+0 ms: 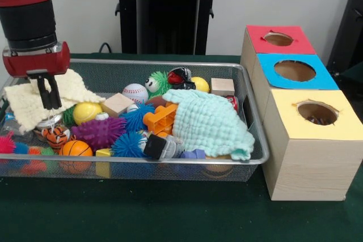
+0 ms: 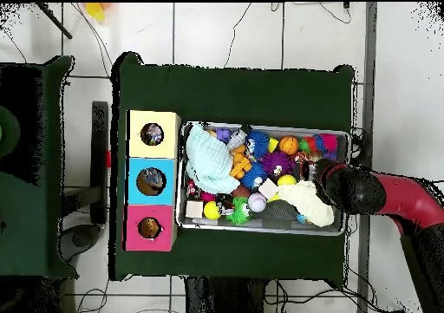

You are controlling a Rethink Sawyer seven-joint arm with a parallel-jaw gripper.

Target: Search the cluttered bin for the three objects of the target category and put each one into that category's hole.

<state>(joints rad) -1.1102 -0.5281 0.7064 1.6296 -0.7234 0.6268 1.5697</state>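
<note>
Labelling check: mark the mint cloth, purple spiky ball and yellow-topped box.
mint green knitted cloth (image 1: 211, 124), front view, its middle.
purple spiky rubber ball (image 1: 100, 132), front view, its centre.
yellow-topped wooden box (image 1: 283, 107), front view, bare lid.

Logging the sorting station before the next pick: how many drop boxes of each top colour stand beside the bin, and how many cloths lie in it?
Red-topped box: 1
Blue-topped box: 1
Yellow-topped box: 1
Mint green cloth: 1
Cream cloth: 1
Total: 3 boxes, 2 cloths, 5 things.
</note>
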